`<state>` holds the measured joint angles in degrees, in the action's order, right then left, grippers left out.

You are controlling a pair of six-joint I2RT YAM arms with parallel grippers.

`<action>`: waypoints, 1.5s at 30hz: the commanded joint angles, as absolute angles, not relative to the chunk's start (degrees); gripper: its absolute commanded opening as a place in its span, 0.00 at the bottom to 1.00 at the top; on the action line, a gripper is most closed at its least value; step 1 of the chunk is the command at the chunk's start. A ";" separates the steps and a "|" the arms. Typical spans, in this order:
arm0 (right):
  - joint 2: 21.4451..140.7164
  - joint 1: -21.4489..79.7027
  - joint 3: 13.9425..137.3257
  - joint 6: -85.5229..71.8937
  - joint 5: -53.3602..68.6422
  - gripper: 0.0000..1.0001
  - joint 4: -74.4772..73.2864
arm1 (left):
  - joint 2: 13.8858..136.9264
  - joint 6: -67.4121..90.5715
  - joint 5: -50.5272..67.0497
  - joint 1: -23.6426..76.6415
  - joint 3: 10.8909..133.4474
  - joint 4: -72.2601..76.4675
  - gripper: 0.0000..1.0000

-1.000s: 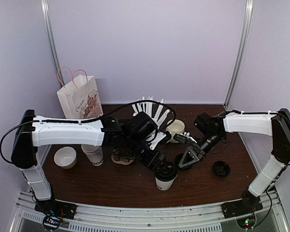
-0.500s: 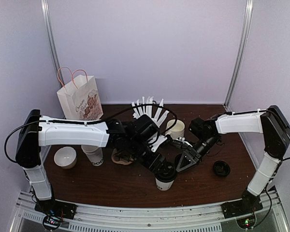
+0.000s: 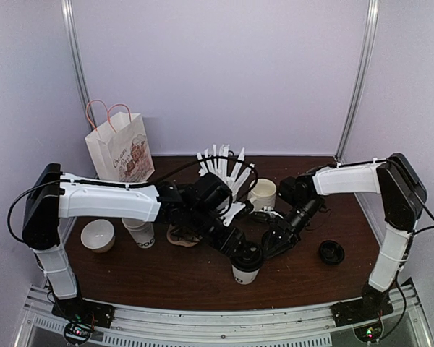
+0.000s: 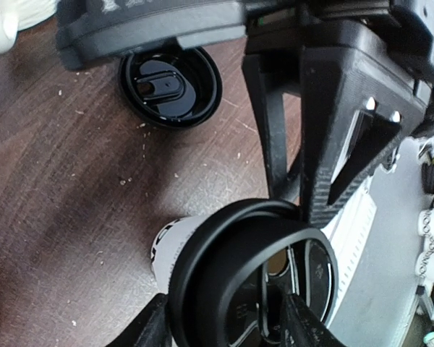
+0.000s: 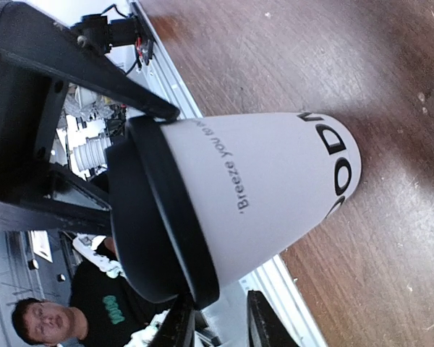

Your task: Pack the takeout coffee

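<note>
Left gripper [image 3: 236, 247] is down on top of the takeout cup [image 3: 244, 274], near the front edge of the table and about midway along it. From the left wrist one finger sits at the left edge of the black lid [image 4: 249, 278] and the other over its top, and it isn't clamped across the rim. The lid is on the mouth of the cup, with white cup wall showing below it.

Over to the right gripper [image 3: 271, 242]: it's low on the right side of that same cup, jaws apart with nothing between them. Its wrist camera looks straight at the cup's side, with black lettering near the base and a line of small print up the wall. The cup stands just ahead of the fingers [image 5: 182, 322], and I can't tell whether they touch it.

A spare lid [image 4: 170, 85] lies flat on the brown table [image 3: 173, 278] behind the cup, toward the cream mug [image 3: 264, 192]. A second spare lid [image 3: 331, 251] sits nearer the right edge.

The other takeout cup [image 3: 141, 234] has no lid. It stands toward the left edge, partly under the left arm and just beside a white bowl [image 3: 98, 235].

A paper bag with pink handles [image 3: 119, 148] stands in the back left corner. The cup of white sticks [image 3: 220, 165] is by the back edge.
</note>
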<state>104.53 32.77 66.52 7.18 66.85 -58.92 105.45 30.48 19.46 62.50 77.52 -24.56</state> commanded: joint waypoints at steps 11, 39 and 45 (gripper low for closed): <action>106.07 33.40 73.55 10.32 54.46 0.29 -58.43 | 104.11 25.59 13.93 63.03 73.79 -24.67 0.62; 91.62 36.19 60.88 9.43 61.21 0.67 -49.80 | 95.94 36.67 12.99 58.78 68.88 -17.39 0.48; 95.12 38.16 62.60 9.64 60.16 0.65 -50.42 | 97.19 36.48 13.73 58.79 69.24 -17.53 0.47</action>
<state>93.08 37.01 61.34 10.07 60.40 -51.83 95.85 35.68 11.86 58.81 69.17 -20.49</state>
